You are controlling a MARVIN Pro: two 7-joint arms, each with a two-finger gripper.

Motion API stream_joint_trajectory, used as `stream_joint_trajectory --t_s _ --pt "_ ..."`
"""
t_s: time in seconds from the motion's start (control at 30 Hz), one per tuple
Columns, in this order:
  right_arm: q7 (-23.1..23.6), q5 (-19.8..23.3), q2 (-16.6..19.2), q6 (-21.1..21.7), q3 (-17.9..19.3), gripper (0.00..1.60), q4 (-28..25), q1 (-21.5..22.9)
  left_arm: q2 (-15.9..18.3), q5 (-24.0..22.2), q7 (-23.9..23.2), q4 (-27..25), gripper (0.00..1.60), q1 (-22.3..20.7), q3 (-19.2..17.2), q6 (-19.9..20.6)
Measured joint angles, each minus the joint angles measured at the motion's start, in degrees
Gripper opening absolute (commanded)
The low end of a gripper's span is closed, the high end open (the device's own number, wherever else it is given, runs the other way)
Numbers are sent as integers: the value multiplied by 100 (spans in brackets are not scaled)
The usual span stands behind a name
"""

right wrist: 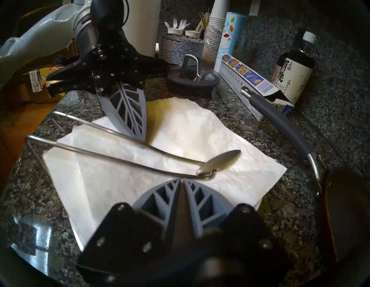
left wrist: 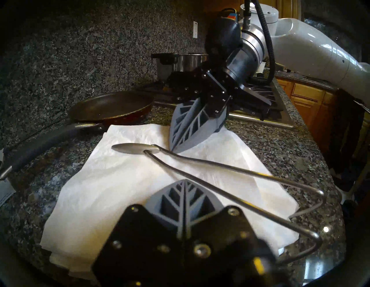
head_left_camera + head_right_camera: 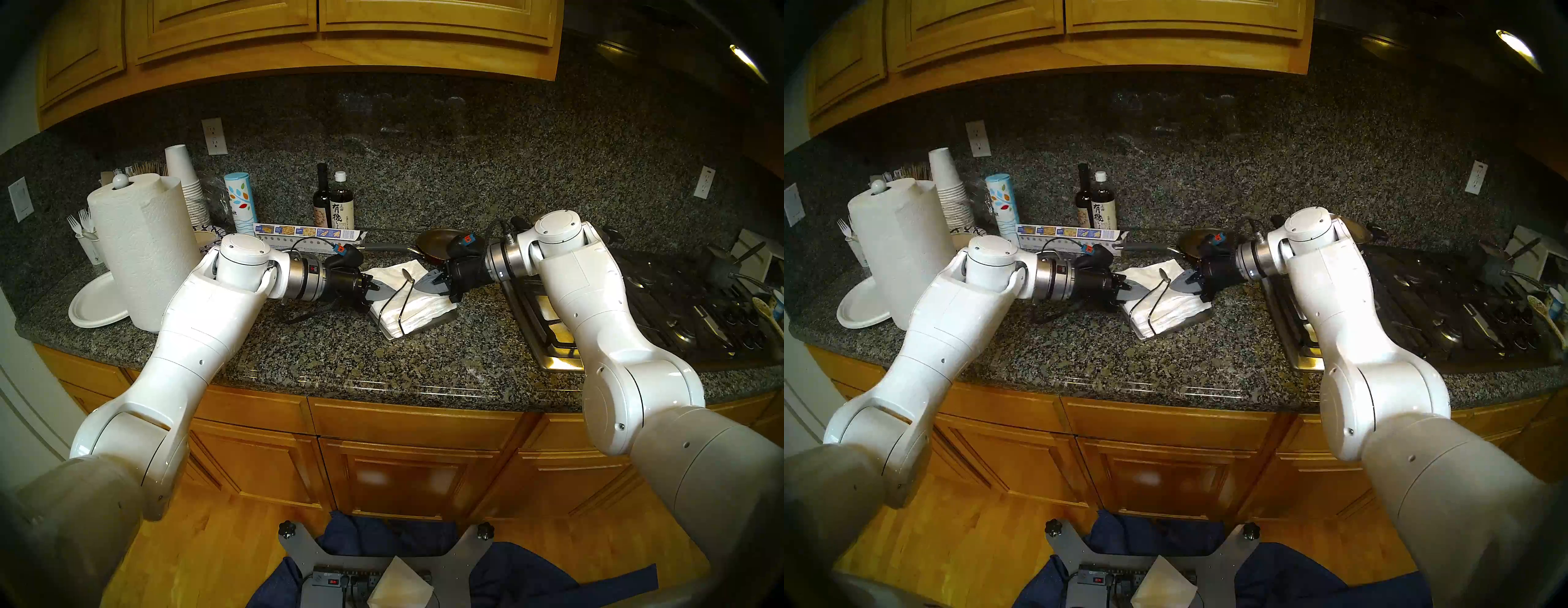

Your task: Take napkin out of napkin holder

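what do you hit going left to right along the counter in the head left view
white plate → paper towel roll → left gripper → napkin → right gripper → stovetop

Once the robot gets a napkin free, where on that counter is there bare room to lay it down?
The widest bare patch is the granite counter in front of the napkin holder, toward its front edge, between the two arms. A narrower strip lies between the holder and the stove. The back left is crowded: paper towel roll, cups, bottles, pan.
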Motion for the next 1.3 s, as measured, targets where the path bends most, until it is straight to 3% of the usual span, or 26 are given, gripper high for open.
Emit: stream_joint_trajectory --t_s 1.3 --pt "-9 15 -182 -246 52 49 210 166 -87 -23 -161 26 0 -2 -182 -116"
